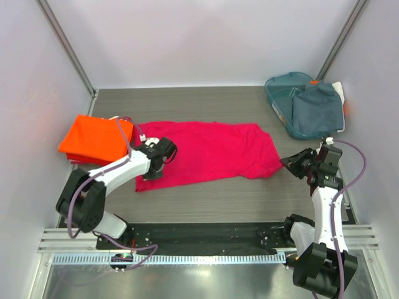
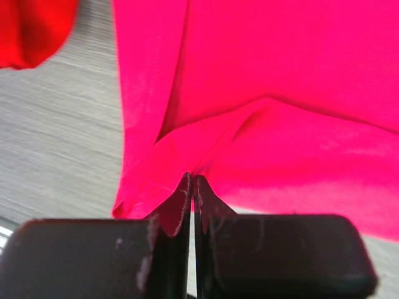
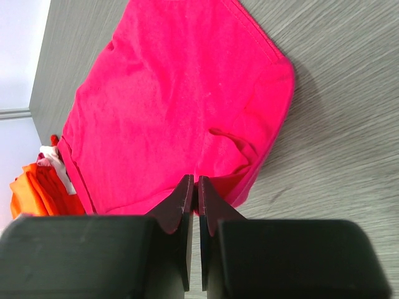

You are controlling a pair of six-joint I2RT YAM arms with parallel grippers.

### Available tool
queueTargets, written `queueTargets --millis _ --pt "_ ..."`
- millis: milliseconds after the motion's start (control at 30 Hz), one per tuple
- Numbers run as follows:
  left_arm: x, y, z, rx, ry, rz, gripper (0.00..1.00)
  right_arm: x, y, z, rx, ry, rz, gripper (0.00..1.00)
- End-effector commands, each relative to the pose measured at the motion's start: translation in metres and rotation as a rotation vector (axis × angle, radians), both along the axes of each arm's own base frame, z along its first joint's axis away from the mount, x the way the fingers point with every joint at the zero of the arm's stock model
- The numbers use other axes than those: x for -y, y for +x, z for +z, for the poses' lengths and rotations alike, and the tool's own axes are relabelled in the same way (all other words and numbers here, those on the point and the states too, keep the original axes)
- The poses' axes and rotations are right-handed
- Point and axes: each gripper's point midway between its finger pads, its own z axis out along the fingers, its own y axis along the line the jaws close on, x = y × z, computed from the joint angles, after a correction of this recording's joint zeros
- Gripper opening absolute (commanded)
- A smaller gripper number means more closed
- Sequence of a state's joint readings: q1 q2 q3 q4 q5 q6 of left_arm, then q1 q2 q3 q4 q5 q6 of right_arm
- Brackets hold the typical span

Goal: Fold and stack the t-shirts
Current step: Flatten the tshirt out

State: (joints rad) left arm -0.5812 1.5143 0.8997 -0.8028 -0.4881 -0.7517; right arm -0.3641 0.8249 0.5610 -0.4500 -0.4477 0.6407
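A magenta-pink t-shirt lies spread across the middle of the table. My left gripper is at its left end, shut on a pinched-up fold of the pink cloth; the fingertips meet with cloth between them. My right gripper is at the shirt's right near corner, also shut on a bunched edge of the pink cloth. A bright orange t-shirt, folded to a rectangle, rests at the far left, just beyond the pink one. A grey-blue t-shirt lies heaped in the basket.
A teal plastic basket stands at the back right corner, with something white behind the grey-blue cloth. Pale walls close in the left, right and back. The grey wood-grain table ends at a metal rail by the arm bases.
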Motion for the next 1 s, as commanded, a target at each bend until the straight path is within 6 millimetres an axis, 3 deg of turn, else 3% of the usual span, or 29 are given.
queueTargets --millis 0,200,300,367,533,600,633,667,700,733,800,833,867,900,933,967 --pt "-0.002 0.007 0.039 0.109 -0.029 0.027 0.0 0.005 0.011 0.022 0.064 -0.038 0.015 0.1" --pt "-0.01 0.007 0.078 0.199 -0.108 0.064 0.0 0.014 0.023 0.04 0.079 -0.063 -0.009 0.01" --pt "-0.024 0.008 0.094 0.281 -0.171 0.121 0.0 0.017 0.03 0.07 0.148 -0.064 -0.031 0.01" --pt "-0.032 0.008 0.098 0.313 -0.217 0.165 0.0 0.018 0.034 0.102 0.235 -0.073 -0.054 0.01" --pt "-0.048 0.015 0.134 0.431 -0.282 0.207 0.0 0.025 0.044 0.171 0.381 -0.123 -0.077 0.01" --pt "-0.056 0.019 0.152 0.468 -0.291 0.237 0.0 0.025 0.049 0.189 0.407 -0.117 -0.075 0.01" --pt "-0.058 0.022 0.158 0.481 -0.295 0.239 0.0 0.025 0.051 0.214 0.454 -0.124 -0.075 0.01" --pt "-0.06 0.025 0.166 0.497 -0.318 0.245 0.0 0.027 0.058 0.22 0.454 -0.117 -0.074 0.01" --pt "-0.06 0.031 0.185 0.539 -0.337 0.243 0.0 0.026 0.06 0.233 0.474 -0.1 -0.08 0.01" --pt "-0.061 0.034 0.196 0.559 -0.345 0.238 0.0 0.025 0.06 0.264 0.533 -0.109 -0.074 0.01" --pt "-0.066 0.04 0.219 0.589 -0.351 0.244 0.0 0.024 0.066 0.292 0.576 -0.092 -0.069 0.01" --pt "-0.067 0.045 0.252 0.656 -0.369 0.236 0.0 0.019 0.06 0.33 0.653 -0.106 -0.05 0.01" --pt "-0.068 0.045 0.262 0.663 -0.364 0.232 0.0 0.017 0.059 0.345 0.68 -0.104 -0.037 0.01" --pt "-0.069 0.045 0.276 0.69 -0.371 0.226 0.0 0.008 0.047 0.384 0.766 -0.115 -0.017 0.01" --pt "-0.068 0.045 0.311 0.766 -0.398 0.214 0.0 0.002 0.039 0.402 0.807 -0.121 0.006 0.01" --pt "-0.067 0.039 0.325 0.787 -0.414 0.202 0.0 -0.008 0.029 0.418 0.847 -0.122 0.052 0.01"
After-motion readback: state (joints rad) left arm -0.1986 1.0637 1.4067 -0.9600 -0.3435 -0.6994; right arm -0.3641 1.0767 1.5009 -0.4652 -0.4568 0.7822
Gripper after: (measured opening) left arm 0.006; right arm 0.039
